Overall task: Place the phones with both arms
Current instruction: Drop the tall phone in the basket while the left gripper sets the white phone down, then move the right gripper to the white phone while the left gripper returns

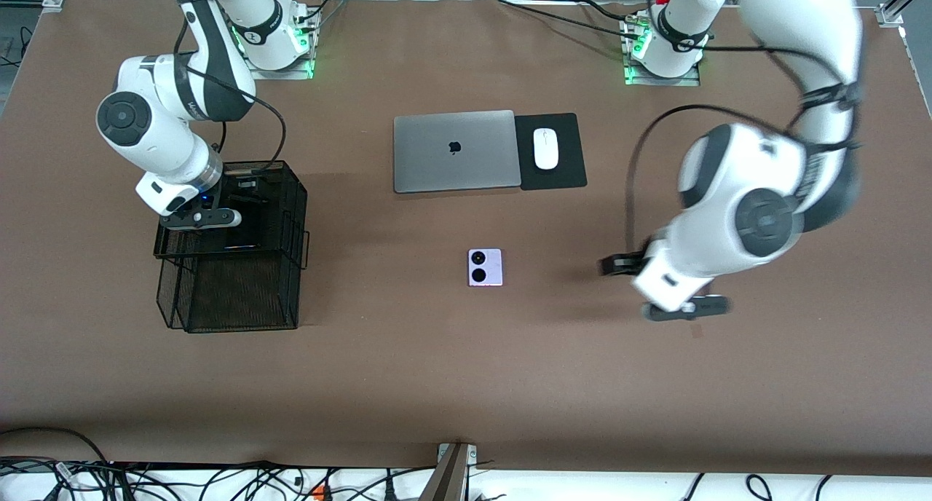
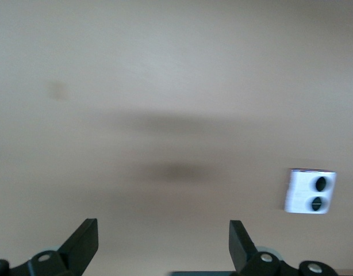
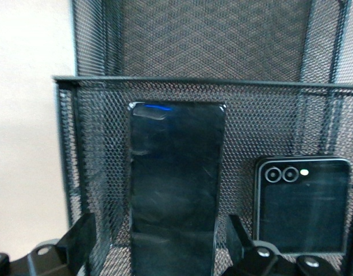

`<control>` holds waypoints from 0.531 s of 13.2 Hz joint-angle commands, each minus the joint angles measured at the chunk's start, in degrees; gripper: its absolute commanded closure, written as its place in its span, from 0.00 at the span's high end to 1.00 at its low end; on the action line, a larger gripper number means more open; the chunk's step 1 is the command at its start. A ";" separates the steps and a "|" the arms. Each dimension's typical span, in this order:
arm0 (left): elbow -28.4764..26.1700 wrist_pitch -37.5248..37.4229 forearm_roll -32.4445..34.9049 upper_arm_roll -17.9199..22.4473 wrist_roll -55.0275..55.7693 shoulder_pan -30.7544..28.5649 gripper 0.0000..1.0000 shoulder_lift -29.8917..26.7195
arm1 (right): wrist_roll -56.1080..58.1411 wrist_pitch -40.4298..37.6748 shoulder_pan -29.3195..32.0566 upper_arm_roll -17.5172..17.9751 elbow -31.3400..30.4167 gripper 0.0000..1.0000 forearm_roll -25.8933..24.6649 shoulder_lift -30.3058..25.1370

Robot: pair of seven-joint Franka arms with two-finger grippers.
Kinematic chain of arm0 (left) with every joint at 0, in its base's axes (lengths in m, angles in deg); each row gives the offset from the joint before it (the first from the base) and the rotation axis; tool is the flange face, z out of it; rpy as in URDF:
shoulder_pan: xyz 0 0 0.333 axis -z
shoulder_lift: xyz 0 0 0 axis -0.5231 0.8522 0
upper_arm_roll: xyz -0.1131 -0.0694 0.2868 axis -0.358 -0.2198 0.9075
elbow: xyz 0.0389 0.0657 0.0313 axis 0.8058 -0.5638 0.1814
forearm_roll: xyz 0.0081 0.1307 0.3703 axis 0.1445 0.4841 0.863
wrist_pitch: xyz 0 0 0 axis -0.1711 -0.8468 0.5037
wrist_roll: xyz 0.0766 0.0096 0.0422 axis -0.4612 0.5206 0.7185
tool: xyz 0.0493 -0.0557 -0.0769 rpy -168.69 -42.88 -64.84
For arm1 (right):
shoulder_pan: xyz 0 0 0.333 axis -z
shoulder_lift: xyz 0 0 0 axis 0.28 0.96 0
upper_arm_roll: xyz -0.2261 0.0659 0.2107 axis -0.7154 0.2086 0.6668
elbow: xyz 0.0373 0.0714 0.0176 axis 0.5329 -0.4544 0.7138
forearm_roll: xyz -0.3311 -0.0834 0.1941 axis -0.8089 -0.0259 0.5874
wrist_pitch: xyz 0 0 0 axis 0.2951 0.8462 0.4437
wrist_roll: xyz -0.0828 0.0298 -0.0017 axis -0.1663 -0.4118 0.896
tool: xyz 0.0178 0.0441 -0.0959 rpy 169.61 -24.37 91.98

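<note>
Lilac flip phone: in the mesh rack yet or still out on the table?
Out. The lilac flip phone lies on the bare table, apart from the black mesh rack, which holds the slab phone and black flip phone.

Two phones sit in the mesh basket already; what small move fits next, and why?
Probably the left claw, open over bare table, should shift over the lilac flip phone, the only phone outside the mesh basket. The right claw is open around the slab phone beside the black flip phone.

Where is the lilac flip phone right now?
In the front view, the lilac flip phone lies on the bare table, nearer the camera than the laptop, between the mesh basket and the left gripper.
</note>
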 commanded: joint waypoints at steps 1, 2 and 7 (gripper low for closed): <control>-1.61 -3.21 4.11 -0.54 -11.81 -4.78 1.00 -5.64 | -0.43 -9.99 0.06 0.11 8.65 1.00 1.18 0.40; -1.61 -4.96 4.11 -0.54 -15.60 -7.32 1.00 -7.75 | -0.78 -12.72 -0.11 0.46 11.46 1.00 1.18 0.49; -4.14 -13.85 3.50 -0.54 -22.14 -12.53 1.00 -18.03 | -16.90 -16.70 -0.64 10.02 24.29 1.00 1.27 5.92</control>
